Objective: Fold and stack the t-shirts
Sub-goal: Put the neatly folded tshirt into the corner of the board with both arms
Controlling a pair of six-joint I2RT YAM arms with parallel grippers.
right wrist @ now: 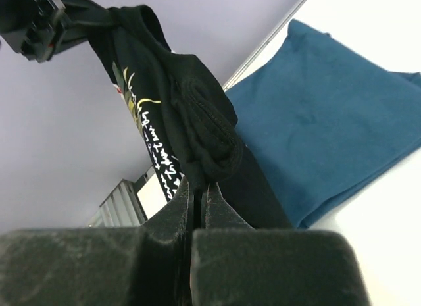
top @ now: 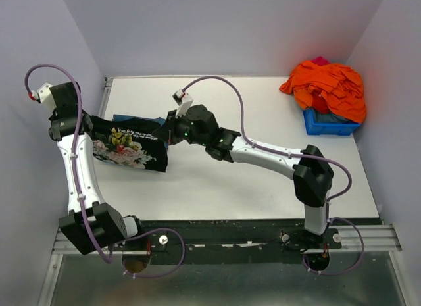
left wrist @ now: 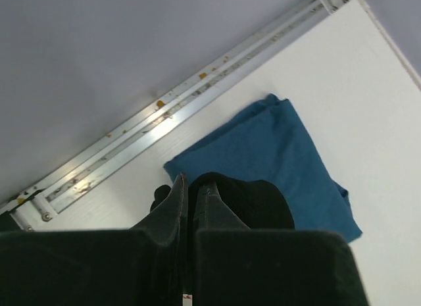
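Left hand [top: 87, 126] is clenched on one end of the black t-shirt [top: 131, 148] and the right hand [top: 168, 132] is clenched on the other end. The shirt hangs spread between them over the left part of the white surface [top: 263, 181]. Its printed side faces up and toward the arms: pink and pale flowers with green leaves on black cloth, the lower edge sagging loose. Whether that edge touches the surface cannot be told.

The teal t-shirt [left wrist: 276, 161] lies flat and folded on the surface under the black one, plain, with smooth straight edges. From above only a thin strip of it shows past the top edge of the black shirt. Both wrist views show most of it.

The left wrist view shows that arm's fingers [left wrist: 175, 207] pressed together on a dark fold of cloth, with a metal rail [left wrist: 164, 118] running along the surface edge beside the teal shirt. The right wrist view shows a thick bunched roll of black fabric just above its own shut fingers [right wrist: 181, 210]. It also shows white lettering beside the print, and the cloth running up to the left hand.

Only the top view takes in the far right corner, where a heap of orange cloth [top: 327, 87] sits on a blue bin [top: 329, 126], well apart from both shirts
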